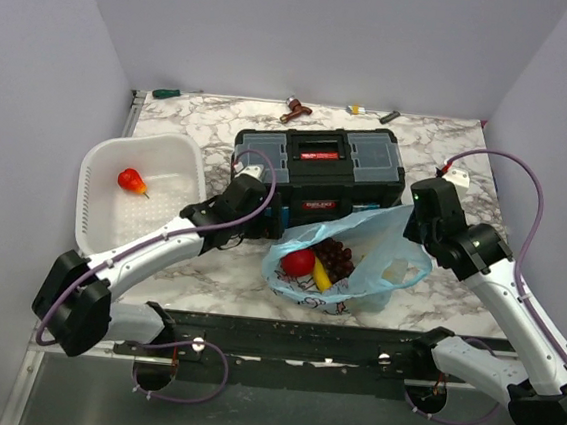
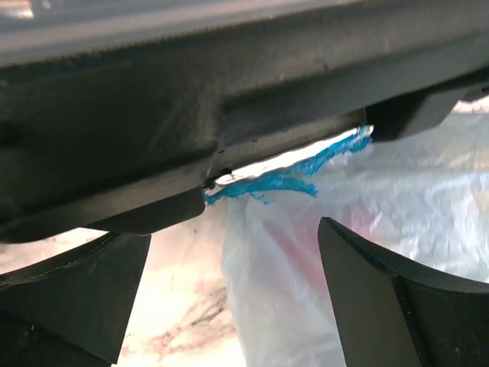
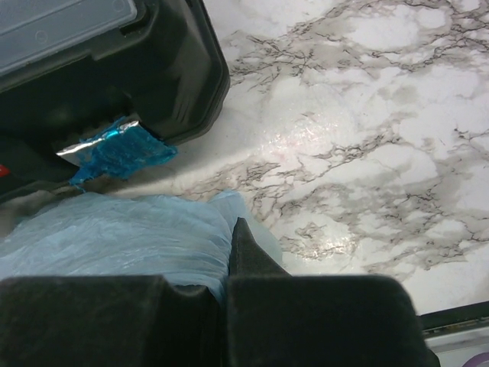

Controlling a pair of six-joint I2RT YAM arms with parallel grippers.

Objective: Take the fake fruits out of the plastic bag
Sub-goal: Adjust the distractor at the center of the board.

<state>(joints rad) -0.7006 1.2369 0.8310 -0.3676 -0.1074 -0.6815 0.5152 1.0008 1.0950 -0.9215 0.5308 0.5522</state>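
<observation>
Fake fruits (image 1: 319,264): three lying in one plastic bag (image 1: 385,252).
Left gripper (image 2: 233,302): gaping wide, holding nothing.
Right gripper (image 3: 231,256): pinching the bag's edge.
Surface: marble table (image 1: 217,271), lilac walls (image 1: 311,34) enclosing.

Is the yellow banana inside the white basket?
No, the banana lies in the blue plastic bag, while the white basket holds only a small red pear-shaped fruit.

One plastic bag (image 1: 393,245); inside it one apple (image 1: 299,262), one banana (image 1: 322,277), one grape bunch (image 1: 338,257). One basket (image 1: 153,215), one pear-shaped fruit (image 1: 130,180), one toolbox (image 1: 318,162).
</observation>
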